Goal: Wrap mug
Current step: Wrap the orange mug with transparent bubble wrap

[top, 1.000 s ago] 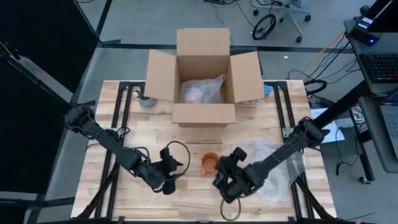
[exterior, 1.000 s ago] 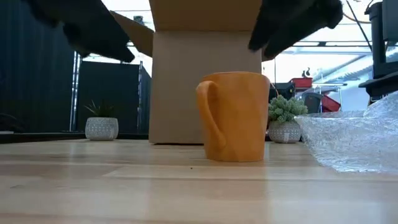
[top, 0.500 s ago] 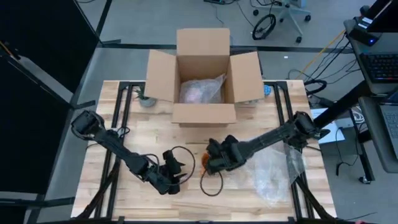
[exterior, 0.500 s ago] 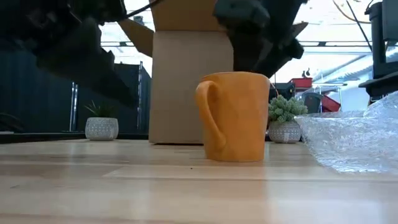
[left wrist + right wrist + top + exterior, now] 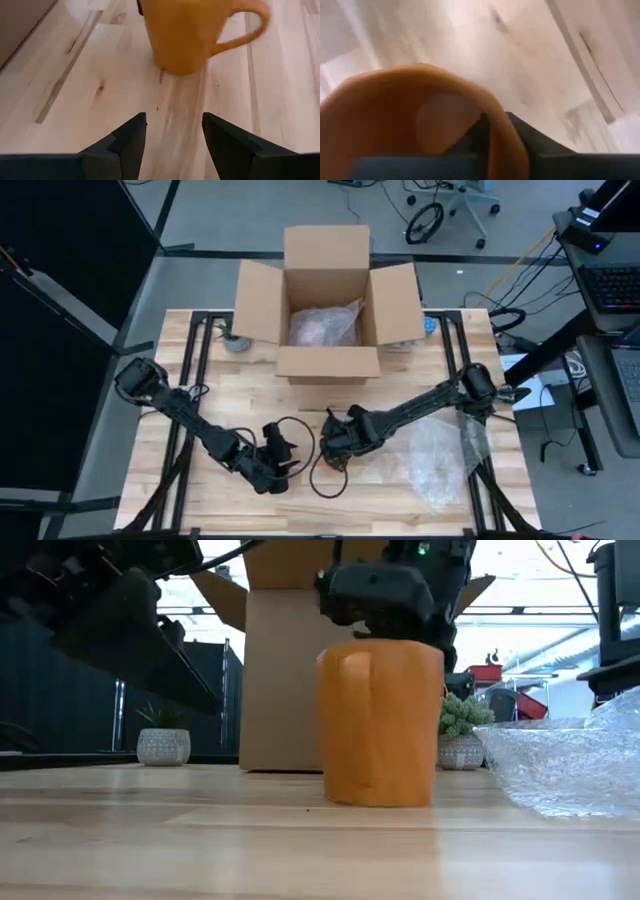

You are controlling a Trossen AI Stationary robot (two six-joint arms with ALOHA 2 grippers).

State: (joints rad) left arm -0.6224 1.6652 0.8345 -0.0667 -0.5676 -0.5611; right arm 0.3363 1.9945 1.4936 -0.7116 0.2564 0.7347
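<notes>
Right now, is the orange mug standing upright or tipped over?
Upright. In the low view the orange mug stands with its base flat on the table, and the right hand has a finger over its rim.

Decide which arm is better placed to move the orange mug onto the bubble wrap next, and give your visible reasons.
Probably the right. The right gripper sits on the mug's rim, one finger inside, and the bubble wrap lies on its side. The left gripper is open, short of the mug.
</notes>
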